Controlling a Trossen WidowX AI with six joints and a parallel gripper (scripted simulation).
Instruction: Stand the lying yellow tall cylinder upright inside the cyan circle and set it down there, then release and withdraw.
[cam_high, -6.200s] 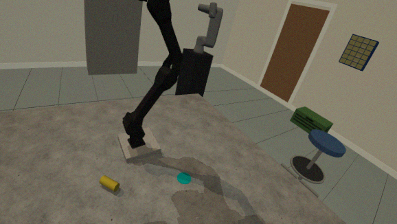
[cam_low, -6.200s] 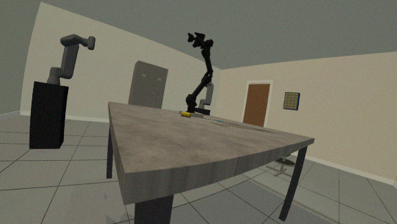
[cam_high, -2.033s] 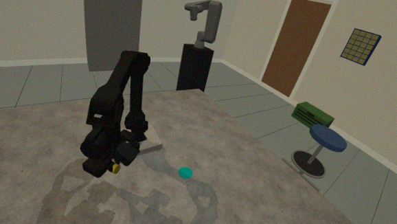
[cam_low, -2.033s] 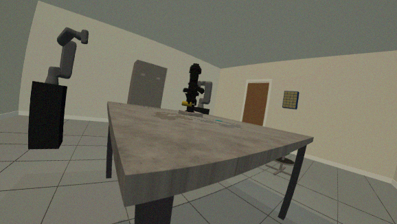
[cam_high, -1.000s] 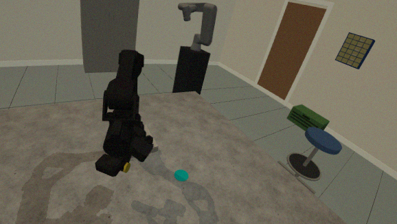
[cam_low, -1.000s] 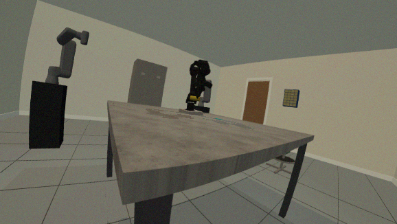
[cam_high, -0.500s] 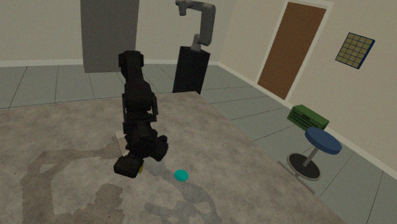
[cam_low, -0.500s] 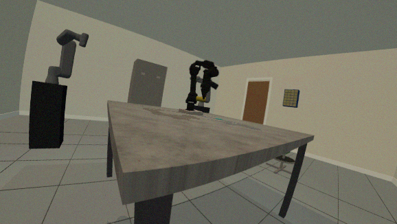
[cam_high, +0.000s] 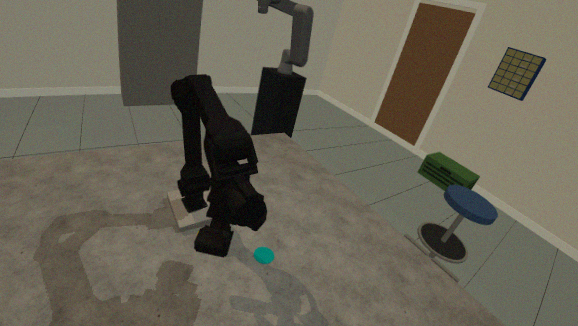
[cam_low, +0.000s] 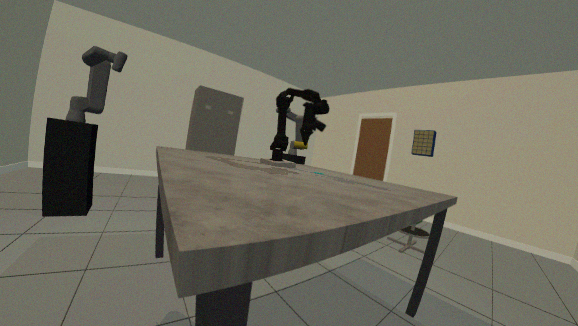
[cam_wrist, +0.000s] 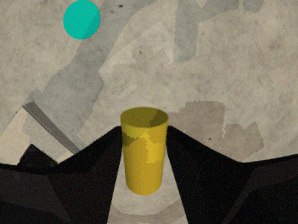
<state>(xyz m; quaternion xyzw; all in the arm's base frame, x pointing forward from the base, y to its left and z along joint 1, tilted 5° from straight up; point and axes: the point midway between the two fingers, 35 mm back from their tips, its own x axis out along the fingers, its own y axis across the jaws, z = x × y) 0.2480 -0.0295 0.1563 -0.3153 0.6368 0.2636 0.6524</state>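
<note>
My gripper (cam_low: 303, 142) (cam_wrist: 144, 131) is closed on the yellow cylinder (cam_low: 299, 145) (cam_wrist: 144, 155), pinching it with one finger against each side. I hold it up off the surface (cam_high: 125, 185) (cam_low: 300, 210) (cam_wrist: 225, 75), and in the exterior view it lies on its side in my grip, its long axis roughly level. In the wrist view one round end faces up the picture, and patches of shade fall across that end and the yellow side. From the top view I cannot make the cylinder out; my own dark arm (cam_high: 230, 145) (cam_low: 281, 120) covers it.

The cyan circle (cam_high: 264, 255) (cam_low: 319, 173) (cam_wrist: 81, 19) lies flat on the surface, apart from the cylinder, with nothing standing on it. In the wrist view it sits beyond my fingertips, up toward the left corner, and a shadow crosses part of it. My arm rises from a pale base plate (cam_high: 175, 206) (cam_low: 290, 164) (cam_wrist: 15, 134) on the same surface, and its upper links bend over and come down to the gripper. The circle is near that plate but not touching it.
</note>
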